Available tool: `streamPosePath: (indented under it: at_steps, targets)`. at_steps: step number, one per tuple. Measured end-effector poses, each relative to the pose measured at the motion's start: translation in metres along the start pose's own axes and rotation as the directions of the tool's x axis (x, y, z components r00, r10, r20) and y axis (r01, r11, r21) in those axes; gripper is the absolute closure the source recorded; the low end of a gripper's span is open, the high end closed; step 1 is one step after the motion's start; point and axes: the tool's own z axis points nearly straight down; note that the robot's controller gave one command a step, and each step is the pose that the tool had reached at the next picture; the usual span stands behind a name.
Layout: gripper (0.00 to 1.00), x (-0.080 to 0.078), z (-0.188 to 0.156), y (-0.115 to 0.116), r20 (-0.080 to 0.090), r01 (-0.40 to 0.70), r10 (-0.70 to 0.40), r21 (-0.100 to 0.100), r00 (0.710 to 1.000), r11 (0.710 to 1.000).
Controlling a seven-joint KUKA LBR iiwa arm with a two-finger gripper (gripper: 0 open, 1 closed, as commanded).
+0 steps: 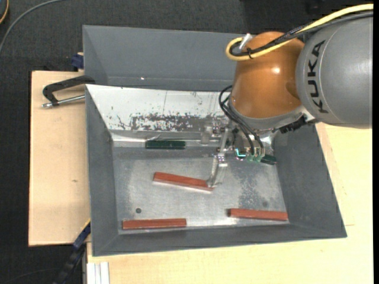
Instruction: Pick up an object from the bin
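My gripper [215, 179] reaches down from under the orange cover to the middle of the bin floor. Its fingertips sit right at the right end of a flat red-brown bar [180, 181] that lies slanted across the middle. I cannot make out whether the bar end is between the fingers. A dark green bar [166, 144] lies by the back wall, up and left of the gripper.
A second red-brown bar [154, 223] lies along the front wall at the left. A third red-brown bar [258, 215] lies at the front right. The arm and its orange cover hang over the bin's back right.
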Motion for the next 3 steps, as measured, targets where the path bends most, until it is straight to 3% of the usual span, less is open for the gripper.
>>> streamPosePath:
  at_steps: [1,2,3]
  targets:
    - [0.00,-0.022,0.130,0.010,0.001,-0.040,0.040,0.000,0.999,0.999]
    - [1.00,-0.024,0.125,0.010,0.008,-0.041,0.041,-0.001,0.999,0.999]
    - [1.00,-0.031,-0.019,0.025,0.022,-0.057,0.057,-0.004,0.998,0.998]
